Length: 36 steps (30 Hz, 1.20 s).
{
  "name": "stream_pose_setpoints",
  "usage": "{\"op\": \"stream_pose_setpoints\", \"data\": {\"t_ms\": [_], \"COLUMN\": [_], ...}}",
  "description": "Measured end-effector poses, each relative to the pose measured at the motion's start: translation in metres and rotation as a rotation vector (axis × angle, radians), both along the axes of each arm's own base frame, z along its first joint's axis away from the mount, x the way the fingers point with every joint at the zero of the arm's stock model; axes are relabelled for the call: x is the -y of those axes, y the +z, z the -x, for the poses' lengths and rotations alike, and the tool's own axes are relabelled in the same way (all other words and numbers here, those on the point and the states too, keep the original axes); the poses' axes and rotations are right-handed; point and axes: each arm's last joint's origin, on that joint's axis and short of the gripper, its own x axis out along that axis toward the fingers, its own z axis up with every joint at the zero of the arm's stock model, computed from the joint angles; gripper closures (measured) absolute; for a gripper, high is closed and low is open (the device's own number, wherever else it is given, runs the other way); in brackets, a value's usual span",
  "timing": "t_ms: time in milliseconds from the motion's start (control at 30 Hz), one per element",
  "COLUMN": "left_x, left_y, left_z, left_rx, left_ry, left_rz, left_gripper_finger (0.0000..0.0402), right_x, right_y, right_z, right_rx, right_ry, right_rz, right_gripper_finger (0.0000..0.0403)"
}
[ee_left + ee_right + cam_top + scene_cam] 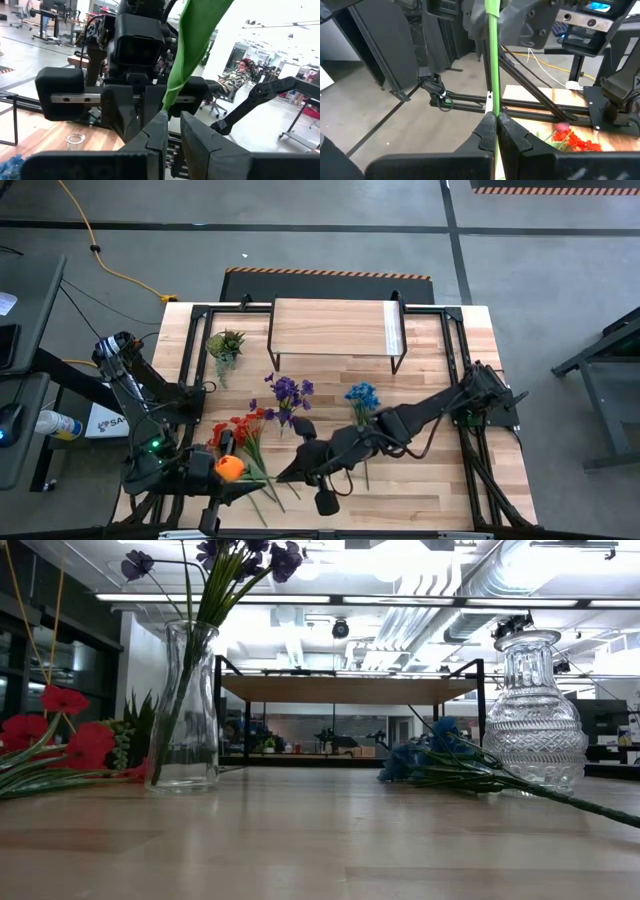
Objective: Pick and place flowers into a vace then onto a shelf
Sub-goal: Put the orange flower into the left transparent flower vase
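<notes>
Handover work, by the look of it: both hands meet at 1 orange flower [231, 468] at the near-left part of the bench [430, 470]. The left hand [172, 117] is partly open around its thin green stem [492, 60], with a soft leaf [192, 45] bunched up just above its fingers. The right hand [495, 117], reaching across from the far side, has its 2 fingers fully together on the same stem.

To do this well, I'd say 1 hand should let go only once the other's grip is sure. The stem is slim, smooth plastic and could slide or twist, and the round bloom makes it top-heavy. Holding low on the stem and keeping it upright would help thread it into a narrow neck.

The tall, smooth glass vase [185, 705] already carries purple flowers [240, 555]. Well apart from it stands a squat cut-glass vase [535, 720], ribbed and faceted, with blue flowers [440, 760] lying flat on the bench beside it. Red flowers [60, 740] with papery petals lie at the left.

The shelf [335, 328], a pale wood board on thin black legs, stands bare at the far edge.
</notes>
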Motion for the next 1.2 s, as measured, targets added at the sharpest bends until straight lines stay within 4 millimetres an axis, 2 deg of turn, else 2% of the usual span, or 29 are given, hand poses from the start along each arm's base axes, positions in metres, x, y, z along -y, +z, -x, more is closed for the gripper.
{"op": "stream_pose_setpoints", "data": {"t_ms": [267,1200], "left_x": [0.0,-0.0009], "left_y": [-0.0001,-0.0054], "left_z": [0.0,-0.0003], "left_rx": [0.0,-0.038], "left_ry": [-0.001,0.045], "left_rz": [-0.001,-0.042], "left_gripper_finger": [0.0314,0.0314], "right_x": [0.0063,0.0048], "right_y": [0.0,0.0011], "right_z": [-0.0029,-0.0021], "right_rx": [-0.001,0.005], "right_ry": [0.002,0.012], "right_rz": [-0.003,-0.006], "right_gripper_finger": [0.0403,0.0403]}}
